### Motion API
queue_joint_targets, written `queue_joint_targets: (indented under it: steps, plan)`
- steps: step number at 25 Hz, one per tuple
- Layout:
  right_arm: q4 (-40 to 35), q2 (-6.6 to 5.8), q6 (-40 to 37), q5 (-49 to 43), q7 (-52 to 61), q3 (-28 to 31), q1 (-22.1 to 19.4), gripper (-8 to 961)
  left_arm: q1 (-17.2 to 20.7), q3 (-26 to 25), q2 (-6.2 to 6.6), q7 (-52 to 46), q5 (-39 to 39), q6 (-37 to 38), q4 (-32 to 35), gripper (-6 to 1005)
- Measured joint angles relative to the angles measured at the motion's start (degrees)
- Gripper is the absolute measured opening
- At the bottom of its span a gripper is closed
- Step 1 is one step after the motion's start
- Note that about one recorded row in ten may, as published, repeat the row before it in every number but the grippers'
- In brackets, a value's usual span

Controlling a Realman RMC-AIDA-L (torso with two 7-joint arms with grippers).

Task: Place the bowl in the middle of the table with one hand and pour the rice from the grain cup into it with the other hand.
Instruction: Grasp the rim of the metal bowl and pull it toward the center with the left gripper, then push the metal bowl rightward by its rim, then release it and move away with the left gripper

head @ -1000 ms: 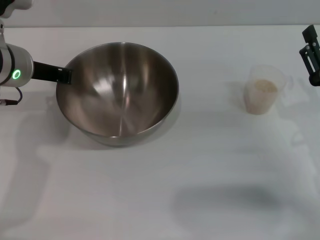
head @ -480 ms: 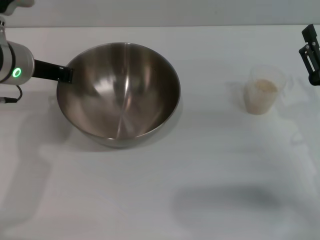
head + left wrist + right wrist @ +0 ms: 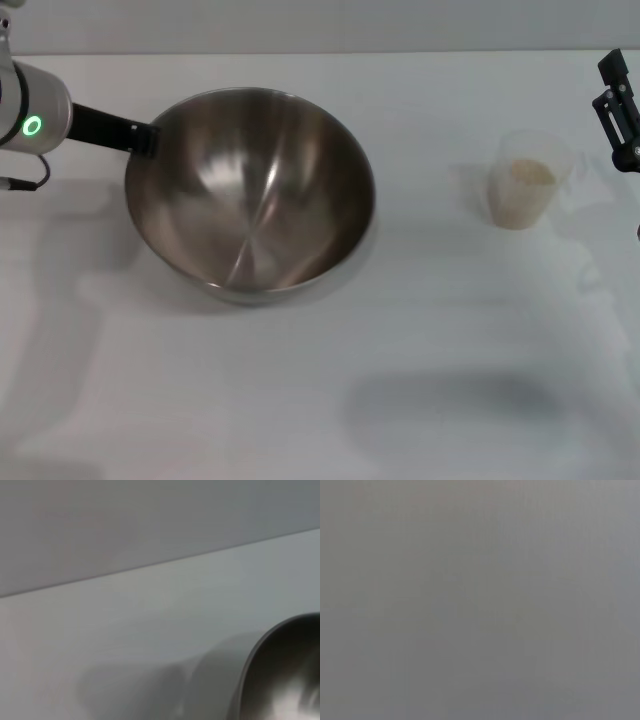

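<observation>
My left hand (image 3: 140, 139) grips the rim of the bowl (image 3: 250, 190), left of the grain cup (image 3: 527, 180), because rice (image 3: 529, 174) goes in; my right hand (image 3: 620, 112) waits beside the cup, grip unclear.

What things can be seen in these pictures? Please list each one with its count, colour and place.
bowl: one, shiny steel, on the left half of the table, empty inside.
grain cup: one, clear plastic, standing upright on the right side, apart from the bowl.
rice: one pale beige heap, inside the grain cup.
table: one, plain white, under everything.
left hand: one, black, at the bowl's far-left rim, on a silver-grey arm with a green light.
right hand: one, black, at the right edge, beside the grain cup, not touching it.
</observation>
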Motion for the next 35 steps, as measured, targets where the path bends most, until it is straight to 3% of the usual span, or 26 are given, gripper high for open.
queue_joint_targets:
  steps: [9, 26, 35]
  plan:
    - [0.0, 0.0, 0.0, 0.0, 0.0, 0.1, 0.1, 689, 0.3, -3.9, 0.02, 7.5, -9.5, 2.4, 0.1, 42]
    - [-0.3, -0.01, 0.2, 0.0, -0.1, 0.4, 0.3, 689, -2.3, -4.0, -0.01, 11.9, -14.7, 3.1, 3.6, 41]
    - [-0.3, -0.05, 0.1, 0.0, -0.1, 0.4, 0.2, 689, -2.0, -2.1, -0.16, 13.7, -14.9, 10.9, 8.1, 41]
